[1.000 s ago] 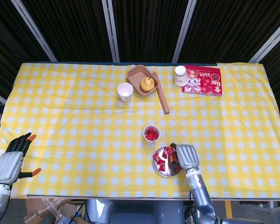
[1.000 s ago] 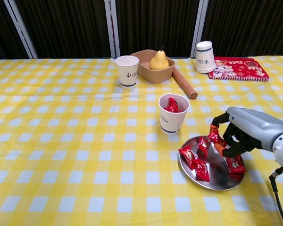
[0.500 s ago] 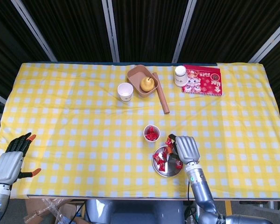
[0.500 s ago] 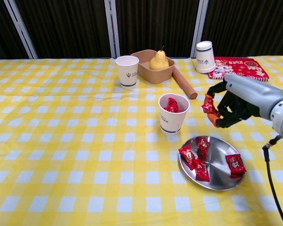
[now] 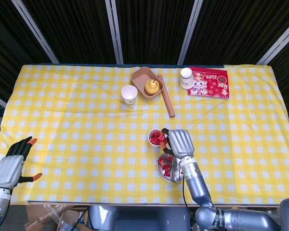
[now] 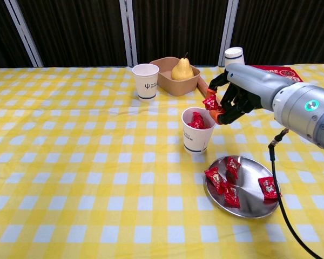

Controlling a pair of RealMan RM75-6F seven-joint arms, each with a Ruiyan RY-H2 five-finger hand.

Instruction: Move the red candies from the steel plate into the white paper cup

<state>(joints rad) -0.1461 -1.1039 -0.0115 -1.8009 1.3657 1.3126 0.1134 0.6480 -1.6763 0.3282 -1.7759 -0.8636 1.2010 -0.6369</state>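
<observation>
My right hand (image 6: 235,91) pinched a red wrapped candy (image 6: 210,102) just above the white paper cup's (image 6: 197,135) rim; my left hand (image 5: 12,166) lay open, well apart by the table edge.

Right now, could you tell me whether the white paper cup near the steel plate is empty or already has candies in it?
Not empty. The white paper cup stands upright with red candies showing inside its rim.

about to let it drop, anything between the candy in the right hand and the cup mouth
Nothing visible. The right hand pinches a red candy just above the rim of the white paper cup, whose mouth is open, with candies already inside.
</observation>
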